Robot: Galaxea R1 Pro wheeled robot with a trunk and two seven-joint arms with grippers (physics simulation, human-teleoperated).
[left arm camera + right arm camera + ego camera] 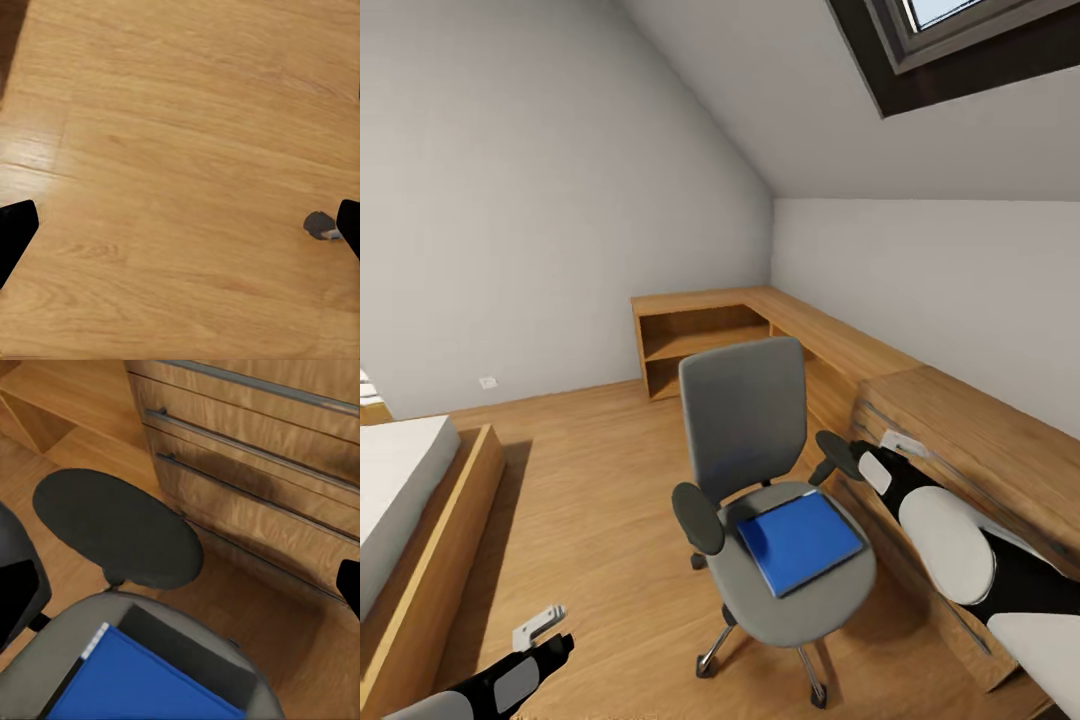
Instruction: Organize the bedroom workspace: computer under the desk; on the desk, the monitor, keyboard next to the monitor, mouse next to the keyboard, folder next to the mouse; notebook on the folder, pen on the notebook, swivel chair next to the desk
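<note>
The grey swivel chair (760,480) stands on the wood floor (590,480) in the middle of the bedroom. The blue folder (800,540) lies flat on its seat. The chair has two black armrests, one on each side of the seat.

The right claw (184,585) hangs just above the chair. Its two black fingers (15,596) are spread wide, and nothing is between them. Right under the right claw is one black armrest (120,529). A corner of the folder (135,682) shows close by on the grey seat (60,660). Beyond the right claw are wood drawers (255,457) with long metal handles, just beside the chair.

The left claw (180,225) hangs low and looks down at the bare floor (180,112). Its black fingers (15,232) are wide apart too, and it holds nothing. A small grey thing (320,223) sits near one fingertip; what it is cannot be told. The left claw is well apart from the chair and the folder.

A low bed (400,500) with a white mattress is off to the side of the left claw. Low wood shelves (700,340) run along the far walls. A roof window (960,30) is in the sloped ceiling.
</note>
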